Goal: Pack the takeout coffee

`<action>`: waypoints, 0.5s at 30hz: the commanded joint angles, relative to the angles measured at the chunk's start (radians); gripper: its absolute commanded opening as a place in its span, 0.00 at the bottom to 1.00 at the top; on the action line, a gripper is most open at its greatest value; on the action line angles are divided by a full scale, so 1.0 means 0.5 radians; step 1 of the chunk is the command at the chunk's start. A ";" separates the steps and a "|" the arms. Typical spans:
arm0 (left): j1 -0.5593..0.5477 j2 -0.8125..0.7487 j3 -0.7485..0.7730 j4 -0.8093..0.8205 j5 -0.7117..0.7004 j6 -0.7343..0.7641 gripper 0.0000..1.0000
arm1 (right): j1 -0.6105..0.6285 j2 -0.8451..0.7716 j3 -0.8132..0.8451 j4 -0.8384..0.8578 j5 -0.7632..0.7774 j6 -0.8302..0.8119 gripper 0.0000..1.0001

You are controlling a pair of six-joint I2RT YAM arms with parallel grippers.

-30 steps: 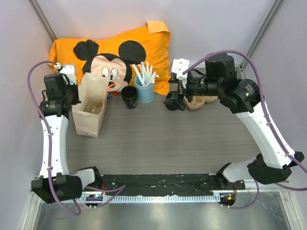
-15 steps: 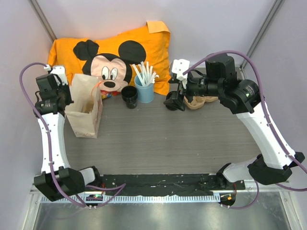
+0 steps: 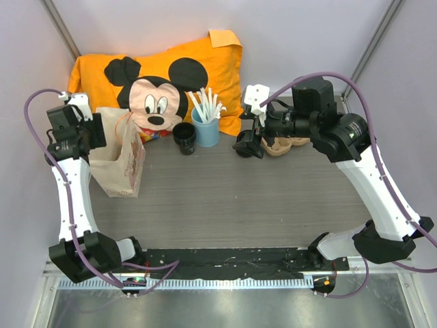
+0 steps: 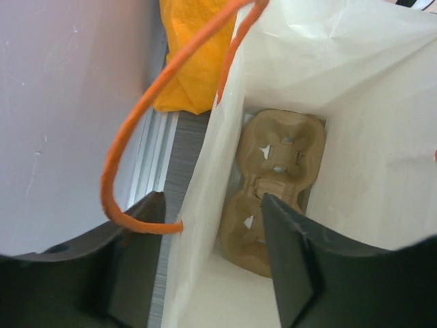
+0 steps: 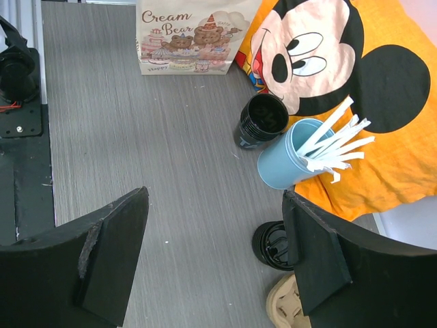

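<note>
You had the L end effector (image 4: 213,205) at the mouth of the paper bag (image 3: 121,164), far-left side of the worktop (image 3: 225,198). Its fingers stood apart, not gripping: one finger (image 4: 130,260) outside the bag, the other (image 4: 300,273) inside, w/ the bag's white side wall running btwn them. An orange handle loop (image 4: 136,143) curved over the outer finger. A brown cardboard cup carrier (image 4: 276,184) lay flat on the bag's bottom. From above, the bag leaned over to one side.

Your R end effector (image 5: 215,205) hung over the back of the worktop, just right of the middle, fingers spread wide, nothing btwn them. Below it in the wrist view sat a squat black ring piece (image 5: 273,244), w/ a second cardboard carrier (image 3: 283,145) just beside it.

The takeout coffee (image 3: 184,137) stood upright on the worktop, black and open at the top, at the front edge of the orange Mickey pillow (image 3: 157,75). It sat just beside the blue cup (image 3: 205,130) of white sticks; can't tell if they touched. It was well apart from both end effectors and outside the bag, roughly btwn the bag and the R end effector.
</note>
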State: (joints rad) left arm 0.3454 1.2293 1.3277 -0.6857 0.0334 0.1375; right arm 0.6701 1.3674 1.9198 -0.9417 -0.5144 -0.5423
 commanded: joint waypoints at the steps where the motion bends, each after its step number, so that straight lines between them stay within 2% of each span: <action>1: 0.021 -0.069 0.145 0.095 0.074 -0.030 0.68 | -0.009 -0.038 0.008 0.089 -0.002 0.029 0.83; 8: 0.024 -0.115 0.384 0.031 0.172 -0.121 0.83 | -0.015 -0.041 0.017 0.089 -0.011 0.038 0.83; 12: 0.021 -0.200 0.553 -0.009 0.402 -0.195 1.00 | -0.024 -0.035 0.008 0.125 -0.008 0.075 0.87; 15: 0.021 -0.231 0.697 -0.058 0.583 -0.223 1.00 | -0.042 -0.038 -0.014 0.180 0.026 0.133 0.92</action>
State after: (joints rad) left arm 0.3492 1.1671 1.5768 -0.7124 0.1753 0.0658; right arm 0.6605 1.3674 1.9190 -0.9298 -0.5140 -0.5201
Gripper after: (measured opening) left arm 0.994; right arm 0.903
